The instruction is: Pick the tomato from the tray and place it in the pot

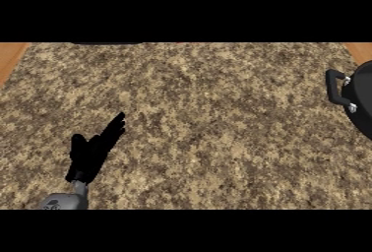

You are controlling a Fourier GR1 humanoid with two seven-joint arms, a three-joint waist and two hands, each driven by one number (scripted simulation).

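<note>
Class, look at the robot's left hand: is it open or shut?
Open. The left hand shows straight fingers pointing up over the counter, curled round nothing.

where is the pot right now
In the head view the pot sits at the right edge of the counter, partly cut off, its black handle pointing left, far across from the left hand.

A speckled brown-and-tan granite tabletop fills nearly the whole view, its grain mottled with dark flecks. At the upper left corner and upper right corner, strips of plain orange-brown wood surface show beyond its edges. A thin dark shape lies at the far edge, cut off.
</note>
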